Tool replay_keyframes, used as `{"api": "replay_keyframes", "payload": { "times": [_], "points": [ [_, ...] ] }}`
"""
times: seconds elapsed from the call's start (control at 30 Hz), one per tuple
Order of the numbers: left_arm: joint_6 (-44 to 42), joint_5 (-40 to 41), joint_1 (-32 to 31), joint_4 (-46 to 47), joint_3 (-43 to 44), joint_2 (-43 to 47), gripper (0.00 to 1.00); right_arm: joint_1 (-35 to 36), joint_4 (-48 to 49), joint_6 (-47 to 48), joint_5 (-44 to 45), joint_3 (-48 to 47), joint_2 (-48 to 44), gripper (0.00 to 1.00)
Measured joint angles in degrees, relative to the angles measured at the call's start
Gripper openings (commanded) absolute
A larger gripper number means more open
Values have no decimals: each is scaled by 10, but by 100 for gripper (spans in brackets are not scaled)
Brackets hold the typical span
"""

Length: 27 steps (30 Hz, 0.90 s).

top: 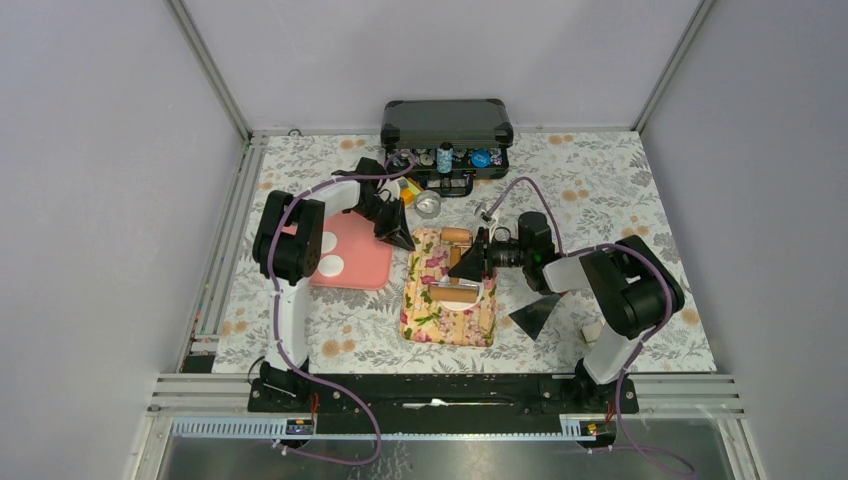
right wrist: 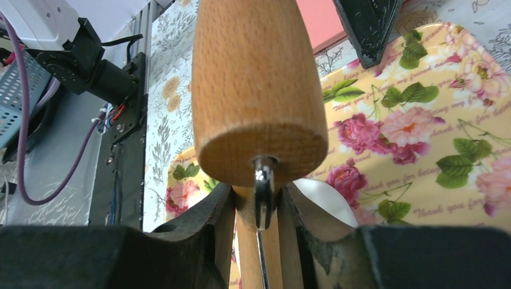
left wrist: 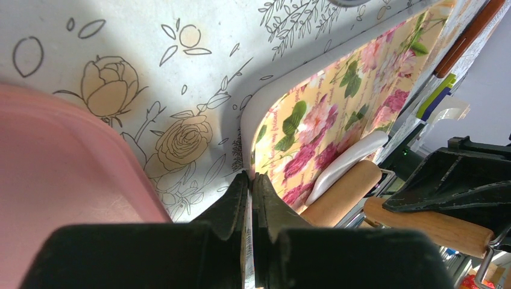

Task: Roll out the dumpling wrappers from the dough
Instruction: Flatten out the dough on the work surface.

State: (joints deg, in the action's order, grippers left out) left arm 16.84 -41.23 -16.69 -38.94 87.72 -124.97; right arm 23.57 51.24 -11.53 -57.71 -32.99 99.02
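Observation:
A flowered yellow tray point(top: 450, 320) lies mid-table. On it a wooden rolling pin point(top: 456, 293) rests on a flat white piece of dough point(top: 484, 288). The dough also shows in the left wrist view point(left wrist: 346, 165) and in the right wrist view point(right wrist: 322, 201). My right gripper point(top: 468, 265) is shut on the pin's wooden handle point(right wrist: 256, 90). My left gripper point(top: 405, 240) is shut on the tray's far-left rim point(left wrist: 256, 120). Two round white dumpling wrappers point(top: 330, 265) lie on the pink tray point(top: 360, 260) to the left.
An open black case point(top: 447, 125) with small bottles stands at the back. A round silver tin point(top: 428, 203) sits in front of it. A small white block point(top: 592, 330) lies by the right arm's base, and a dark triangular piece point(top: 535, 315) right of the flowered tray.

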Motion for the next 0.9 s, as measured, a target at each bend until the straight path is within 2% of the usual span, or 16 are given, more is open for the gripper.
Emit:
{"api": "replay_keyframes", "payload": {
  "times": [0.4,0.67,0.9],
  "points": [
    [-1,0,1,0,0,0,0,-1,9,-13,-23,9,5,0],
    [-3,0,1,-12,1,0,0,-1,78,-47,-80,50,9,0],
    [-3,4,7,-14,3,0,0,2,33,-38,-113,76,9,0]
  ]
}}
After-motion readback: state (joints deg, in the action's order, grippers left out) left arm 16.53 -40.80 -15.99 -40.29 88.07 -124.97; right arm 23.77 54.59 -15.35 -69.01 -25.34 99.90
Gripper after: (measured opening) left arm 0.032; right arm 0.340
